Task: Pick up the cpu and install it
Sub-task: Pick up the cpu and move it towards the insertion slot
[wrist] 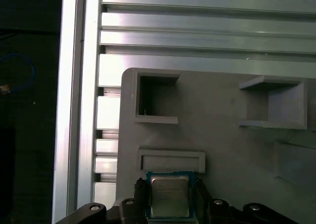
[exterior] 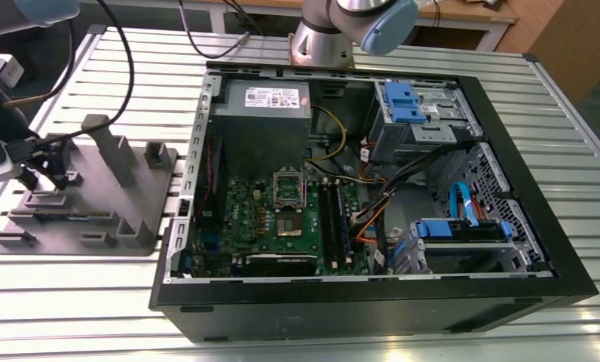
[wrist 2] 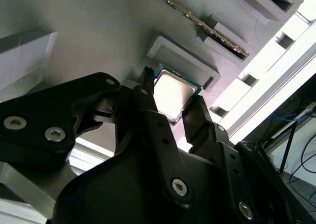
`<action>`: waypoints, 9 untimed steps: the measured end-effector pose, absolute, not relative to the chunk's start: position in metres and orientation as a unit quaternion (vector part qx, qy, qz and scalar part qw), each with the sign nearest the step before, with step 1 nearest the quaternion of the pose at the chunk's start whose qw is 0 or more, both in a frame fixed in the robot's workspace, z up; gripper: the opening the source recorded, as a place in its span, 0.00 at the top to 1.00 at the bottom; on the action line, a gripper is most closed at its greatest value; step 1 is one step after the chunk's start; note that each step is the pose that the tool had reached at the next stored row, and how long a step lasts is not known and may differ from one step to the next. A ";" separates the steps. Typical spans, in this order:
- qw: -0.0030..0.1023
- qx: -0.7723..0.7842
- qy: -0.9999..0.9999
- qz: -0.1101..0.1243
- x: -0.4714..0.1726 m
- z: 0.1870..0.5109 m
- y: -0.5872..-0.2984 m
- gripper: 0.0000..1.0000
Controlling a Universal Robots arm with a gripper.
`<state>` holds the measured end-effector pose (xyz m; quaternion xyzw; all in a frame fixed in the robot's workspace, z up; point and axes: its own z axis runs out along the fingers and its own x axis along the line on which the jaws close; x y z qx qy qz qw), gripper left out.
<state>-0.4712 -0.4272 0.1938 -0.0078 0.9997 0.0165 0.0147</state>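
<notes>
Your end effector (wrist 2: 172,101) grips the cpu (wrist: 169,203), jaws closed on it; keep it centred and square to the chip's edges while lifting.

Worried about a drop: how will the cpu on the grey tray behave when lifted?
The cpu looks flat and stiff, so probably won't bend. Its smooth metal top and thin edges may slip. Flat on the tray, it shouldn't roll.
</notes>
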 end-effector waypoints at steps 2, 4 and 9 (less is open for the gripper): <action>0.015 -0.008 1.000 0.017 -0.471 0.198 -0.427 0.53; 0.015 -0.008 1.000 0.017 -0.471 0.203 -0.427 0.53; 0.015 -0.008 1.000 0.017 -0.471 0.216 -0.427 0.53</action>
